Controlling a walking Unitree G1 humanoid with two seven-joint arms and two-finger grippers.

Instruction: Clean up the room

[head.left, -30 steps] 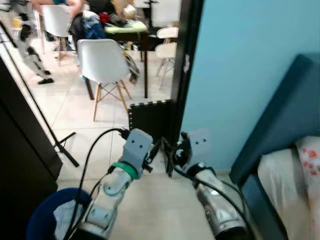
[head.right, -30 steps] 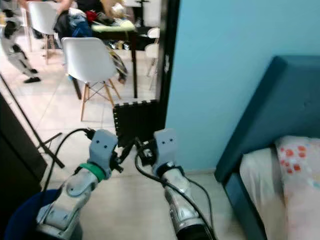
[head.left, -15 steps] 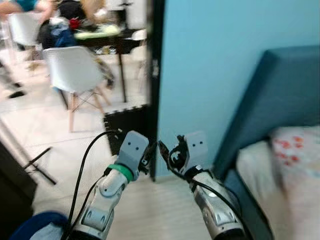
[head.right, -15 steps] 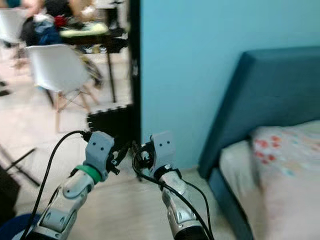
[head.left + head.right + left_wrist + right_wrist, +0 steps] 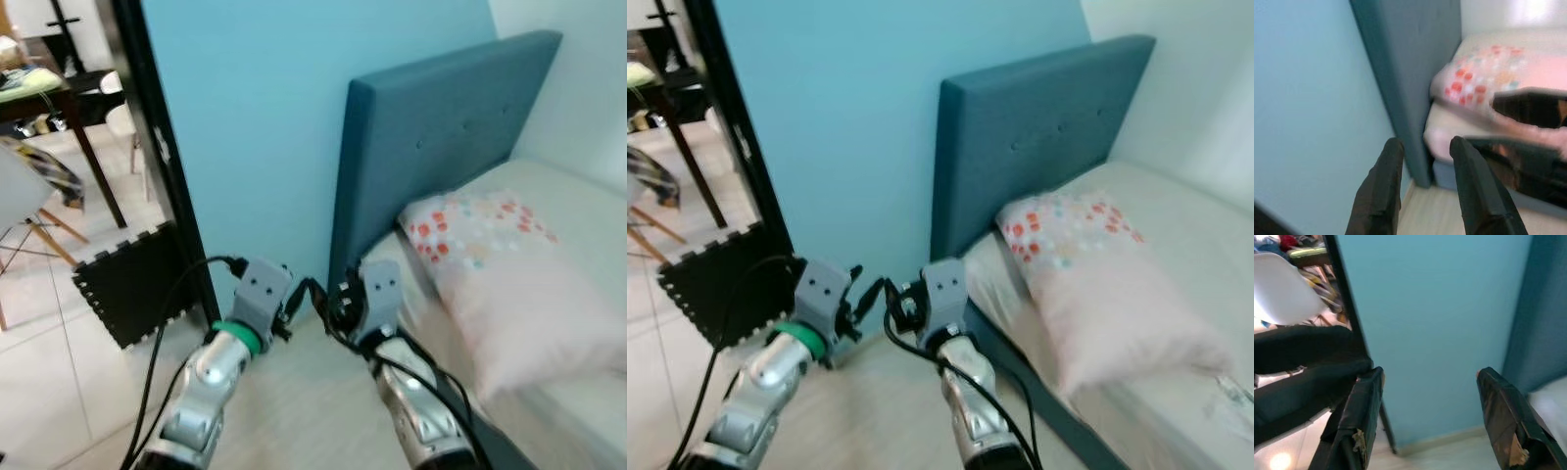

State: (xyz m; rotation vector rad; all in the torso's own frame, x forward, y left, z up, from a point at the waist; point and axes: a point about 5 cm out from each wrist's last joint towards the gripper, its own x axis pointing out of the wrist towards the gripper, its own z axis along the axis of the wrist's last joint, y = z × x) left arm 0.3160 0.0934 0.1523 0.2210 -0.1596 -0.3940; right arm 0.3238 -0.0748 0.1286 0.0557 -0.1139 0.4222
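Jaws empty, left gripper (image 5: 1425,191) narrow, right gripper (image 5: 1430,421) wide; I'm swinging from doorway to bed (image 5: 588,215), pillow (image 5: 490,274) coming into view.

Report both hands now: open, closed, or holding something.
Left hand: fingers apart, open, holding nothing, raised toward the bed's headboard.
Right hand: fingers wide apart, open, holding nothing, raised toward the blue wall.

Head stereo pair looks down at the headboard (image 5: 441,137); both wrist cameras face the blue wall (image 5: 1440,323)
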